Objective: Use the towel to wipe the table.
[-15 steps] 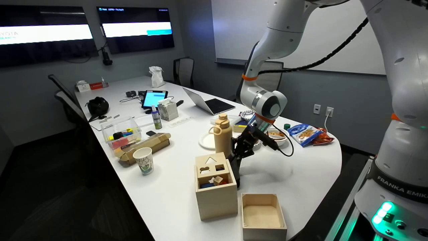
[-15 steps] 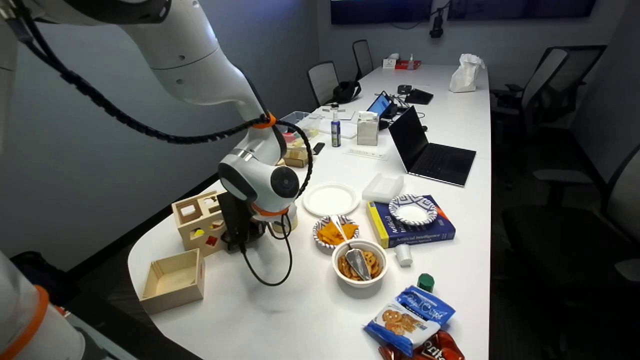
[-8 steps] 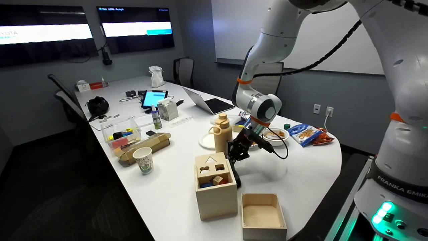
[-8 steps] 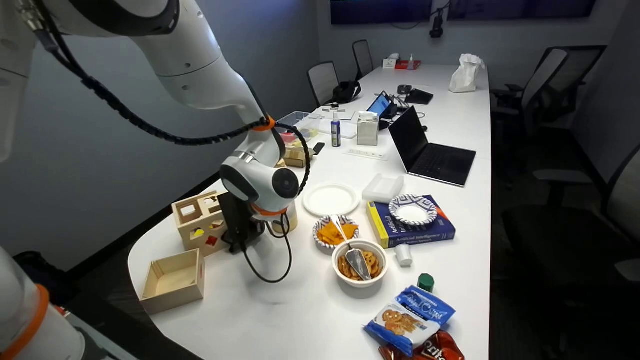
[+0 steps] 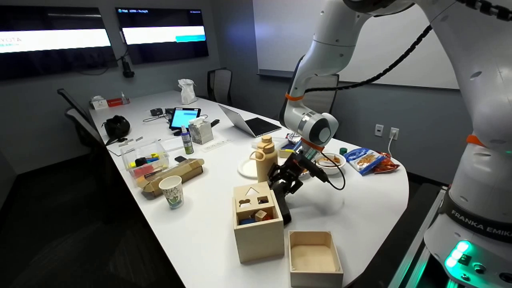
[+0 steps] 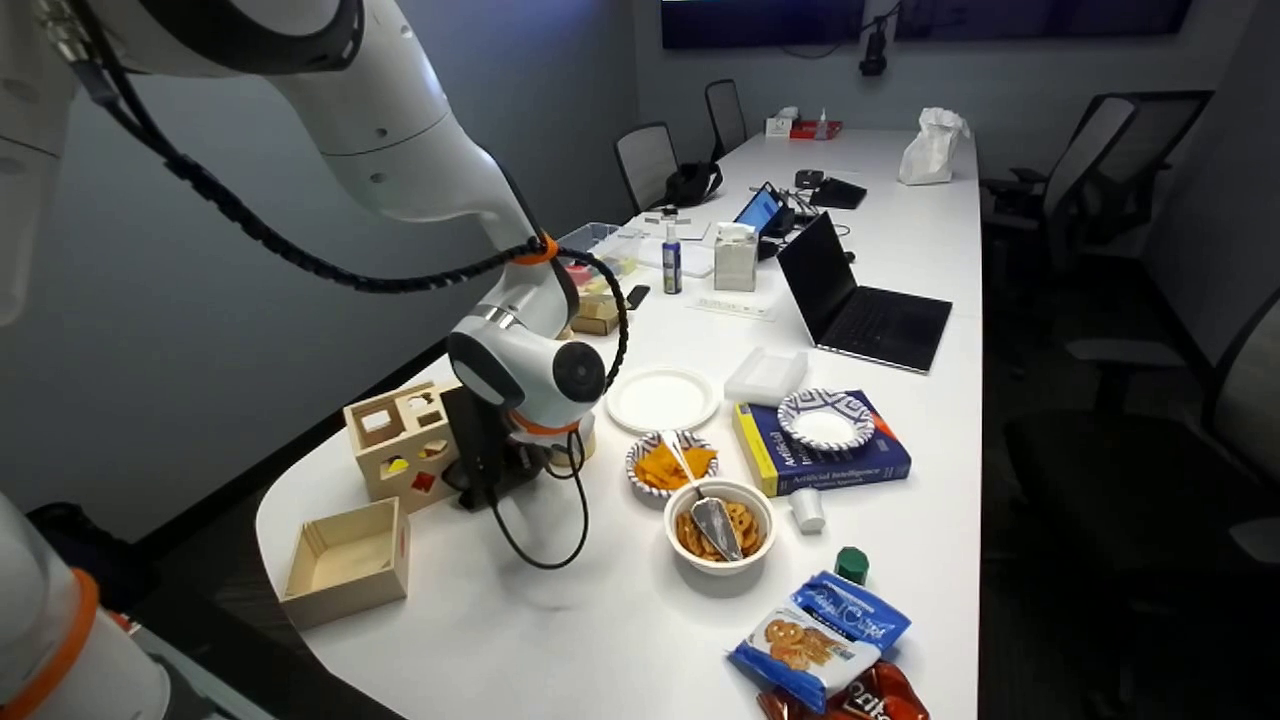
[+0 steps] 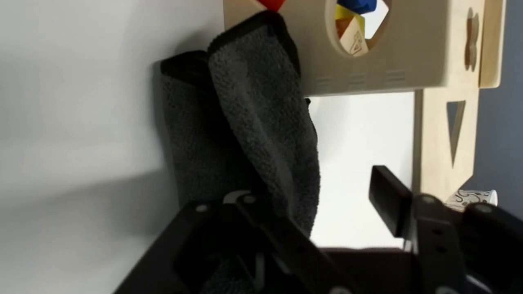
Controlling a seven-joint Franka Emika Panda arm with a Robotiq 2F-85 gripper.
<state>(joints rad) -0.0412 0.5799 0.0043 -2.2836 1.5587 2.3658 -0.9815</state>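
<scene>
Gaping tool (image 7: 314, 201), gray towel (image 7: 261, 122), "FRANKA" base (image 5: 476, 225)

This is an office meeting room — a long white table (image 6: 610, 635) with chairs (image 6: 645, 165) set along both sides. Two large screens (image 5: 162, 37) hang on the end wall (image 5: 160, 80), a whiteboard (image 5: 392, 38) on a side wall (image 5: 424, 112) — and an open laptop (image 6: 885, 325) and a small lit display (image 5: 185, 117) stand on the table
</scene>
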